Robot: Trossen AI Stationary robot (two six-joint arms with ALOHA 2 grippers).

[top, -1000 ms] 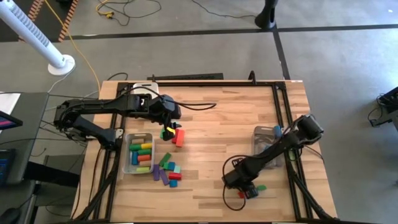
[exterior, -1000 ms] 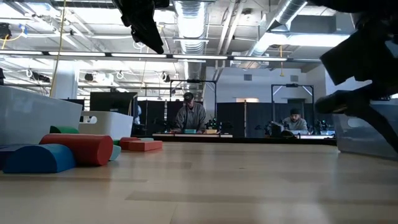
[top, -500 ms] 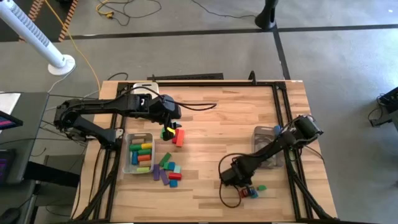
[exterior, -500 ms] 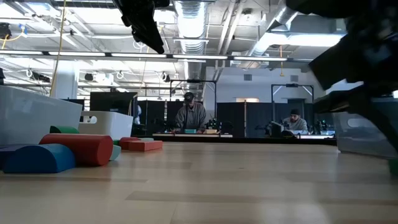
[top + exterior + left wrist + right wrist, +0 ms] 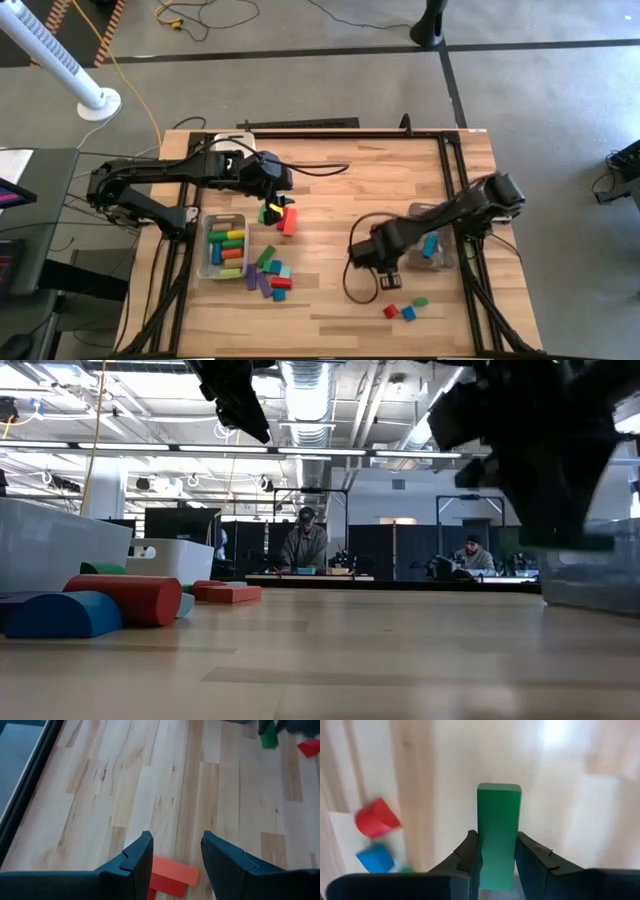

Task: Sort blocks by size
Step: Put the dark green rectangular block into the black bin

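Toward the table's right, my right gripper [image 5: 385, 262] [image 5: 498, 842] hangs above the wood, shut on a green bar block [image 5: 499, 815]. Below it, near the front edge, lie small red [image 5: 390, 312], blue [image 5: 408, 314] and green [image 5: 421, 301] blocks. My left gripper [image 5: 272, 200] [image 5: 175, 845] is open and hovers over an orange-red block [image 5: 172, 871] lying flat beside yellow and green ones [image 5: 268, 213]. More blocks lie in a loose heap [image 5: 268, 277], and others fill the left clear bin [image 5: 208, 262]. My right gripper pinches the green bar's two opposite long sides [image 5: 485, 851] between its fingers. The fingers point down and lie along the bar, whose free end sticks out past the fingertips. The bar hangs lifted clear of the table.
A second clear bin [image 5: 420, 215] holding a blue block stands by the right rail. A white tray [image 5: 235, 138] sits at the far left edge. Black frame rails run along the table's far and side edges. Bare wood lies in the middle. People sit in the room beyond the table.
My right gripper has risen from the small blocks by the front edge and moved toward the far edge, ending up beside the right bin. The small red, blue and green blocks stay on the table.
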